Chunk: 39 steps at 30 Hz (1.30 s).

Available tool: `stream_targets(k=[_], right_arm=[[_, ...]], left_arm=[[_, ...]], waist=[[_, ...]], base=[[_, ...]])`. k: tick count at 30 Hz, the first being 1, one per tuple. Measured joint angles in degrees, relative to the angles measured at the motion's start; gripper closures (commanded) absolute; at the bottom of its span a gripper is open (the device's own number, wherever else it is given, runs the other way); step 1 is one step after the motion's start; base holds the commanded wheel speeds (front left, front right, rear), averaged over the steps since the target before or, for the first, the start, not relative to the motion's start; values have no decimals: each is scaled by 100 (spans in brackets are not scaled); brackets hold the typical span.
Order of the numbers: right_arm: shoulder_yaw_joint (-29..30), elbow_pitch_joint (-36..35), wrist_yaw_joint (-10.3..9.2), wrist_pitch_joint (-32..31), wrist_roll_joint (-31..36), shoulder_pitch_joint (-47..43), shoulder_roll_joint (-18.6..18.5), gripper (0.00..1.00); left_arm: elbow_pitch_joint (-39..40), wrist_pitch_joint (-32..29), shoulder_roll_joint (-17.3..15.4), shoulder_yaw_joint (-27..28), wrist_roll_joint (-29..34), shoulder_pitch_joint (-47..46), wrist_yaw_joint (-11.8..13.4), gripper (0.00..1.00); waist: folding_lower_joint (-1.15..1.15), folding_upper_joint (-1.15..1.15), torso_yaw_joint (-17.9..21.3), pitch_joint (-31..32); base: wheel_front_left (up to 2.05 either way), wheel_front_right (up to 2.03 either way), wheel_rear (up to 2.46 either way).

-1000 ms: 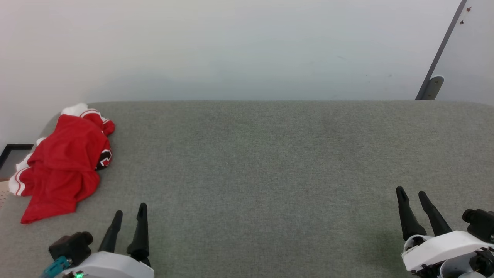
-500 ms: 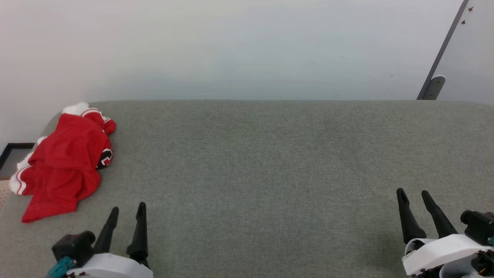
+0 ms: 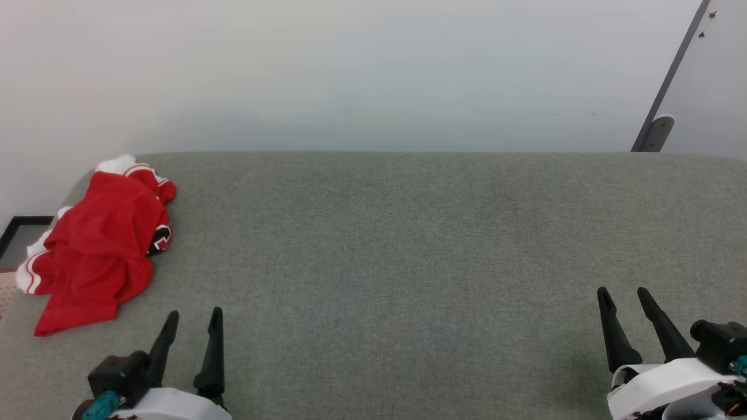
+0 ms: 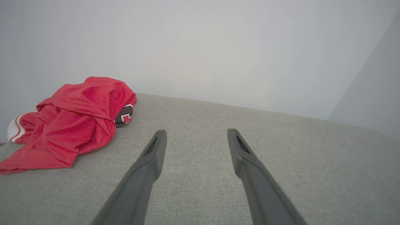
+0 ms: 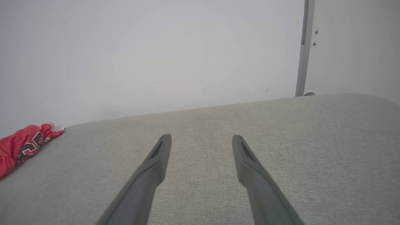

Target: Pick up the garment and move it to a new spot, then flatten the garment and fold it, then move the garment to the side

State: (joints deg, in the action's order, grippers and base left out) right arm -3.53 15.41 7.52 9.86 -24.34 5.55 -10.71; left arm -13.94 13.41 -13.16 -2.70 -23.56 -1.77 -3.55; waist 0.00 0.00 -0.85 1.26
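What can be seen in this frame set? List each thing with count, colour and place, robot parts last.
garment: one, red with white striped sleeves and dark lettering, crumpled at the far left of the surface.
padded surface: one, grey fabric, spanning the head view's lower half.
wall: one, white, behind the surface.
slanted strip: one, dark grey, on the wall at upper right.
dark-edged panel: one, black rim, beyond the surface's left edge; too little shows to identify it.
left gripper: one, black fingers on a white body, lower left, open, apart from the garment.
right gripper: one, black fingers on a white body, lower right, open.
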Motion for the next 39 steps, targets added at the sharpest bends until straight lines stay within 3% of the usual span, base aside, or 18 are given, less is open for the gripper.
stream_targets(k=[16,29,39], right_arm=[[83,-76,0,71,580,-15,-9,0],[167,-91,0,19,673,-31,49,0],[53,-101,0,-5,577,-26,91,0]], left_arm=[[18,169,-22,-8,587,43,-23,0],[18,171,-18,18,592,57,-46,0],[-120,165,-48,107,500,-114,5,0]], waist=[[0,0,0,19],[0,0,0,29],[0,0,-390,59]], base=[[0,0,0],[0,0,0],[0,0,0]])
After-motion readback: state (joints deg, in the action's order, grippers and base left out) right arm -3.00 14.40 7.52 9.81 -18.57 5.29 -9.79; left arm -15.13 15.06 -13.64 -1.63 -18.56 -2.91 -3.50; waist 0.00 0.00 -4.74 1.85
